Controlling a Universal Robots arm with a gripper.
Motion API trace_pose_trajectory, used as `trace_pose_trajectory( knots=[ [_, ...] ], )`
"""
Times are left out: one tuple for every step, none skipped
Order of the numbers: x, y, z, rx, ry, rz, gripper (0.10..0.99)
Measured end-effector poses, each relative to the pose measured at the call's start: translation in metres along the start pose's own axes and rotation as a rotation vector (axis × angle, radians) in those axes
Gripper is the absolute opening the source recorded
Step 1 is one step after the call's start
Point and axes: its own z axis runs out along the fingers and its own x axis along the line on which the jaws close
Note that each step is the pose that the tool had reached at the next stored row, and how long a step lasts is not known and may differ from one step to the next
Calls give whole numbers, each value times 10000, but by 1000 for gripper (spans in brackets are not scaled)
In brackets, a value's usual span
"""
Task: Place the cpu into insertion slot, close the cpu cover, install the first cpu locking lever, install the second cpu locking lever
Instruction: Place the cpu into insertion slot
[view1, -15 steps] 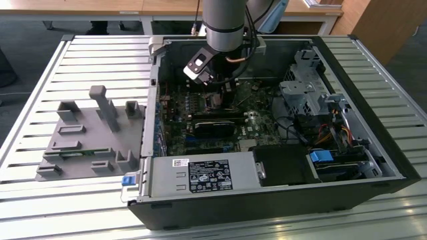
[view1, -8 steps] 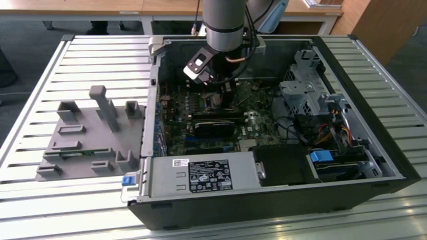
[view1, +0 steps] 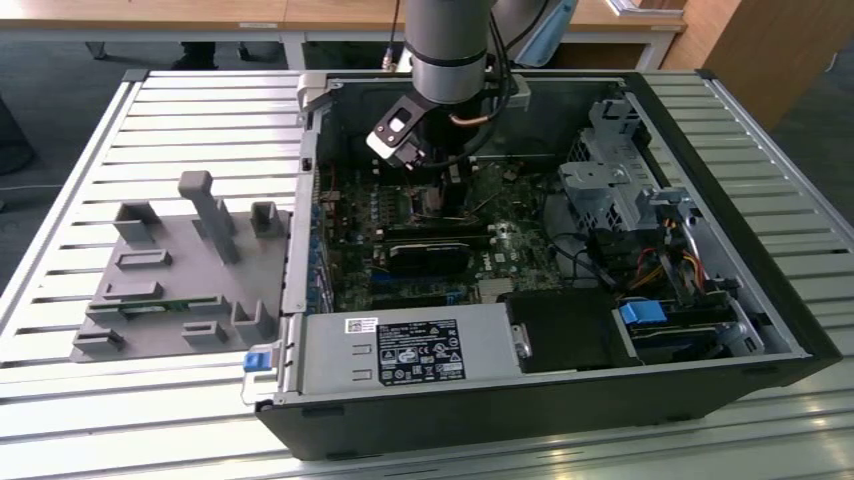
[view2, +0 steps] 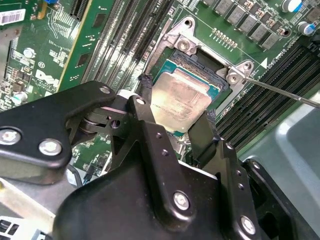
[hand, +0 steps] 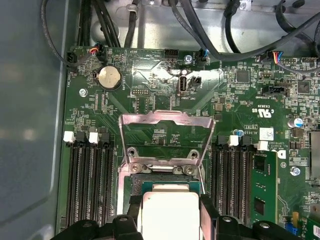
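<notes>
Gripper (view2: 177, 98) fingers (view2: 142, 92) squeeze the cpu (view2: 182, 100) from both sides, right over the insertion slot (view2: 200, 64); cpu cover (hand: 165, 118) stands open.

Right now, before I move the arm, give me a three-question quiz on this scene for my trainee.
1. True or false: the metal cover is shut over the chip.
2. Which is the hand nearest? A) the round battery B) the chip C) the power supply
3. Fill in: in the exterior view, the grey holder lies on the table at the computer case's ____.
Key: 1 false, the metal cover stands swung open. 2 B. 3 the exterior view's left.
</notes>
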Motion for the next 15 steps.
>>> trace_pose_trajectory(
  knots=[
    [3, 0, 3, 0, 0, 3, 541],
    [3, 0, 5, 2, -2, 3, 541],
    [6, -1, 10, 1, -1, 7, 541],
    [8, -1, 14, 1, -2, 7, 541],
    [8, -1, 15, 2, -2, 7, 541],
    [8, -1, 17, 2, -2, 7, 541],
    [9, -1, 20, 0, 0, 7, 541],
    [10, -1, 23, 0, 0, 7, 541],
    [11, -2, 26, 1, -1, 7, 541],
    [14, -3, 30, 2, -4, 8, 541],
    [17, -3, 35, 1, -2, 8, 541],
    [19, -3, 40, 2, -3, 7, 541],
    [24, -3, 43, 2, -4, 8, 541],
    [29, -3, 46, 2, -3, 7, 541],
    [35, -3, 49, 1, -2, 7, 541]
  ],
)
